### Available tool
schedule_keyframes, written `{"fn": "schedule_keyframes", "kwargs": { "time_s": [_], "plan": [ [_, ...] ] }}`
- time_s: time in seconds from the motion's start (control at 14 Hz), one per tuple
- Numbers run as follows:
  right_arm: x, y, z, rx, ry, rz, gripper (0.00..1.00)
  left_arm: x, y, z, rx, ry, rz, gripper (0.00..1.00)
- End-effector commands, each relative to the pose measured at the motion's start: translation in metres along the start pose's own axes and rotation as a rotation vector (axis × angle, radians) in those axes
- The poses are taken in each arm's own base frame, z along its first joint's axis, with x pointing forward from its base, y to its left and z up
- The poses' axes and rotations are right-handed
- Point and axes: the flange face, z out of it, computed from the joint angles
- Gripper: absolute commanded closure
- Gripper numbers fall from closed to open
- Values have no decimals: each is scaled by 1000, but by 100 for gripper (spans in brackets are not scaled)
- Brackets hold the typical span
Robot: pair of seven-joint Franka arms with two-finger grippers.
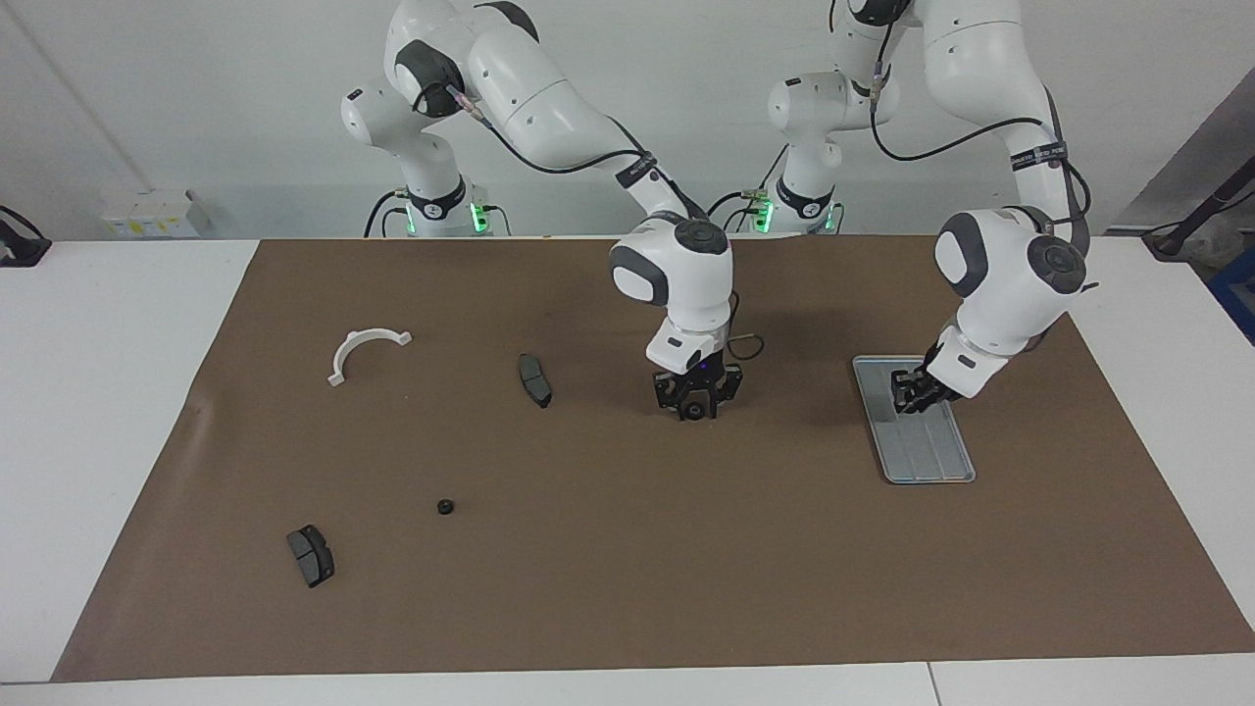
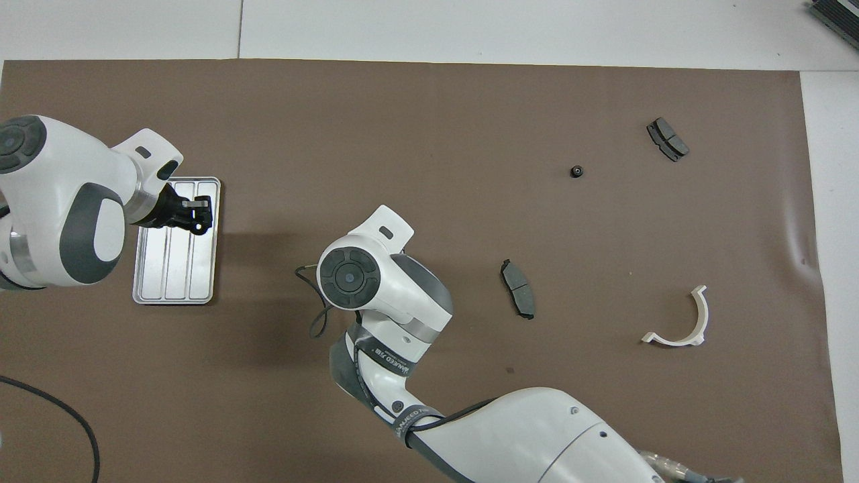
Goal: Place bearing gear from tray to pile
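Observation:
A small black bearing gear [image 1: 694,411] rests on the brown mat near the table's middle. My right gripper [image 1: 694,404] is down around it, fingers shut on it. In the overhead view that arm's wrist hides the gear. The silver ridged tray [image 1: 927,451] [image 2: 174,275] lies toward the left arm's end, and nothing lies on it. My left gripper [image 1: 907,395] [image 2: 199,223] hangs over the tray's edge, shut on a small dark lump that looks like another bearing gear. The pile's parts are a white half-ring bracket [image 1: 361,336] [image 2: 701,315] and two dark brake pads [image 1: 534,379] [image 1: 311,555].
Another small black gear [image 1: 445,507] [image 2: 576,172] lies on the mat among the pile's parts, between the two brake pads [image 2: 518,288] [image 2: 667,139]. The brown mat [image 1: 627,569] covers most of the white table. A black cable [image 2: 40,409] runs at the left arm's end.

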Motion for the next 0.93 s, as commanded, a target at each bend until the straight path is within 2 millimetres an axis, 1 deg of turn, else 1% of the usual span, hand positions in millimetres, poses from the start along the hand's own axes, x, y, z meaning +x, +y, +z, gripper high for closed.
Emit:
{"fn": "schedule_keyframes", "kwargs": {
  "time_s": [0.0, 0.07, 0.14, 0.29, 0.36, 0.43, 0.5, 0.57, 0.64, 0.71, 0.86],
  "plan": [
    [23, 20, -10, -8, 43, 49, 96, -9, 40, -13, -2, -1, -73, 93],
    [36, 33, -17, -5, 56, 67, 97, -11, 56, -13, -4, 6, -107, 93],
    [50, 51, -22, -11, 69, 88, 99, -15, 71, -13, -6, 11, -147, 93],
    [76, 100, -47, -22, 91, 115, 100, -23, 106, -13, -16, 34, -208, 93],
    [85, 132, -60, -34, 95, 130, 100, -28, 126, -10, -25, 45, -245, 93],
    [89, 161, -68, -47, 93, 139, 100, -35, 148, -8, -38, 57, -281, 93],
    [92, 186, -75, -54, 95, 131, 100, -46, 173, -4, -47, 61, -294, 93],
    [91, 210, -78, -62, 90, 124, 100, -55, 194, 0, -53, 64, -304, 93],
    [88, 234, -77, -79, 76, 110, 100, -65, 217, 8, -60, 68, -313, 93],
    [86, 251, -77, -80, 80, 96, 100, -74, 237, 11, -74, 78, -315, 93],
    [86, 294, -71, -93, 80, 78, 100, -89, 268, 29, -84, 81, -312, 93]
  ]
}}
